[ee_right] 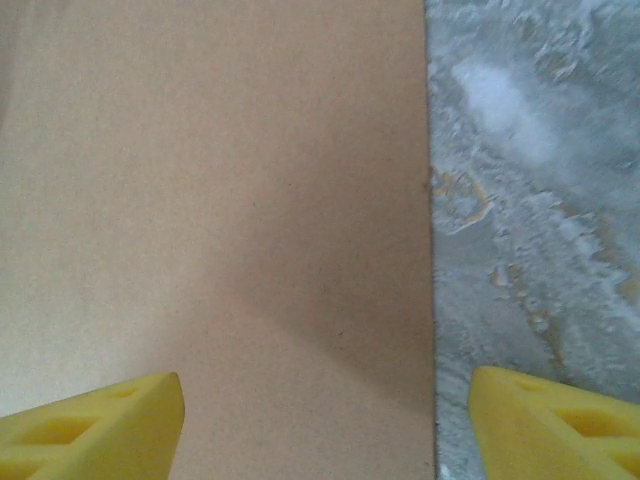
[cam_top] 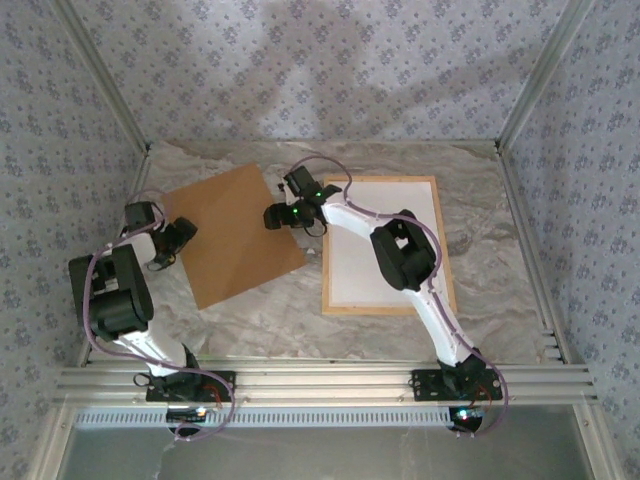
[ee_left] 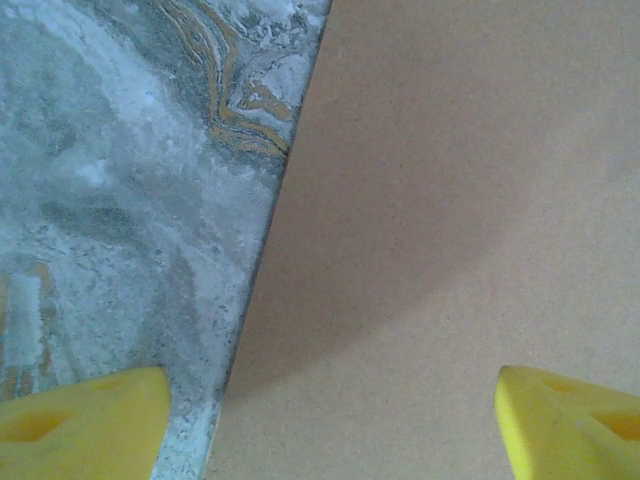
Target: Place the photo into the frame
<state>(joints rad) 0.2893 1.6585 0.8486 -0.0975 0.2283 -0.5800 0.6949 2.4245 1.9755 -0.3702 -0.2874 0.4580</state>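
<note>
On my far left, the left gripper point(cam_top: 178, 242) hangs low at the left edge of the brown board point(cam_top: 235, 240) with its yellow fingers point(ee_left: 85, 420) spread wide and holding nothing. In its wrist view one tip sits over the marbled table point(cam_top: 500, 250) and the other over the board, so the edge runs between them, which I take as lining up to pinch that edge. The board lies flat and skewed, left of centre. At its right edge the right gripper point(cam_top: 283, 215) mirrors this, jaws apart and empty, one tip over the board and one over the table. Grips on opposite edges would let me lift the thin sheet level. Near the board on its right lies the frame point(cam_top: 395, 180), flat and square to the table, with a white sheet point(cam_top: 350, 262) inside. I cannot tell whether that is the photo face down or a mat. The right arm reaches across the frame to the board.
</note>
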